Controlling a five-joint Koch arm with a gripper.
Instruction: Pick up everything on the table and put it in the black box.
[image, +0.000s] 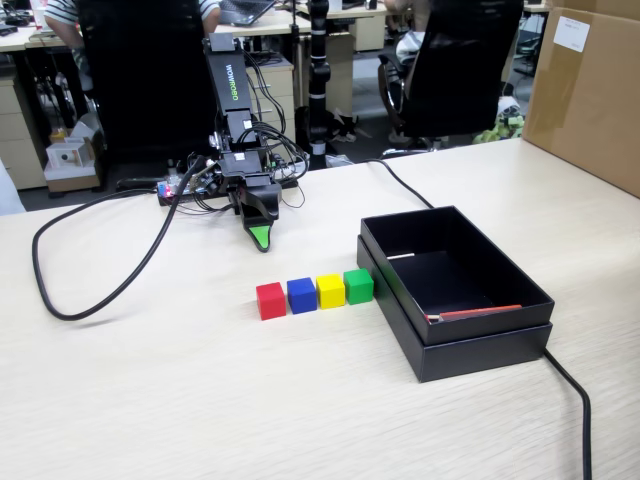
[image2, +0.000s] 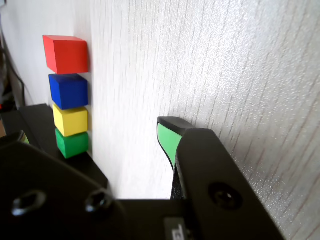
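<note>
- no cube is sitting in the black box (image: 455, 345) yet.
- red cube (image: 270, 300), blue cube (image: 301, 295), yellow cube (image: 331, 291) and green cube (image: 358, 286) are all waiting on the surface (image: 200, 400), at 9 o'clock of the box.
- the jaws (image: 260, 238) are resting at 11 o'clock of the row, holding nothing; i cannot tell their spread.

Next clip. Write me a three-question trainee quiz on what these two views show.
1. True or false: the black box already holds a cube.
2. In the fixed view, which cube lies nearest the box: A red cube, B blue cube, C green cube?
3. Fill in: the yellow cube sits between the blue and ___ cubes.

Key: 1 false; 2 C; 3 green.
</note>
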